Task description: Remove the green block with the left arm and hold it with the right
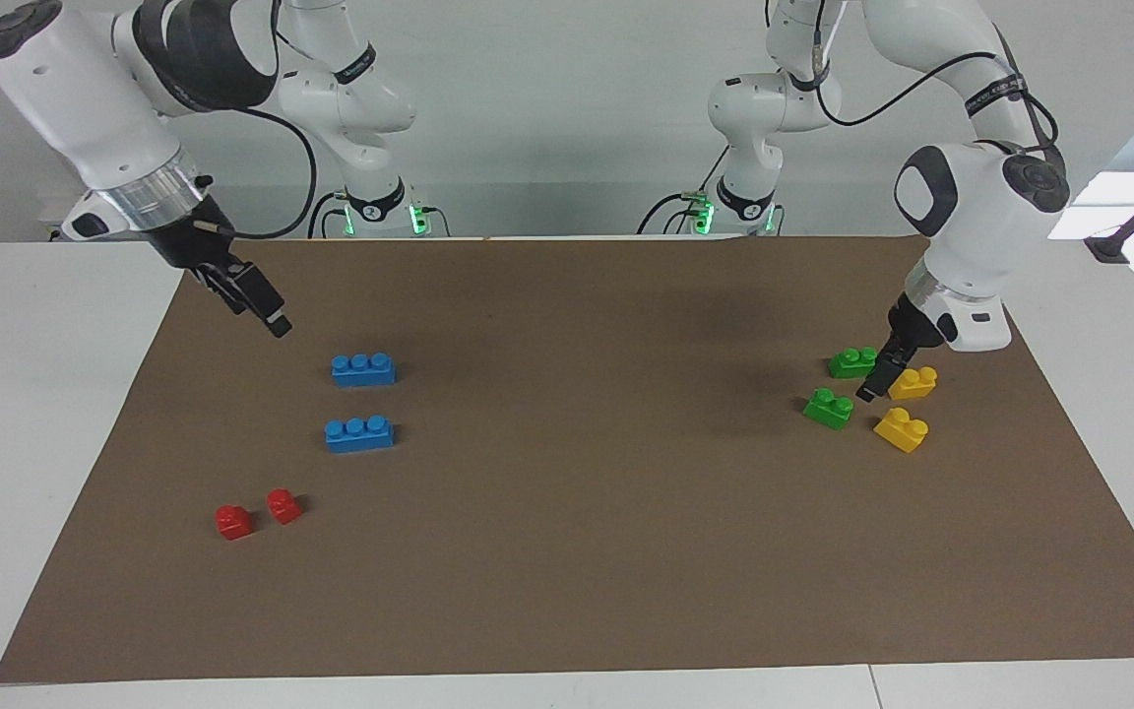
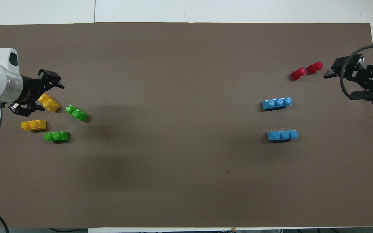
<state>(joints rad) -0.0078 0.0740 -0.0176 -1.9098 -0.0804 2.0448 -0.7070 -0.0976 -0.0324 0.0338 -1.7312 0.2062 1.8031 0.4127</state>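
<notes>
The right gripper (image 1: 277,325) hangs in the air over the brown mat (image 1: 567,551) at the right arm's end of the table, holding nothing; its fingers spread wide apart in the overhead view. Under and around it lie two blue bricks (image 1: 362,369), and two small red blocks (image 1: 257,513) sit farther from the robots than those.

At the left arm's end, the left gripper (image 1: 867,393) hovers well above four small bricks, its fingers well apart and empty. One green block (image 1: 828,408) lies just beside its tip, toward the middle of the mat, tilted at an angle and untouched. The second green block (image 1: 852,362) sits nearer to the robots. One yellow brick (image 1: 913,382) lies close beside the gripper, and another yellow brick (image 1: 902,429) rests nearer to the robots.
</notes>
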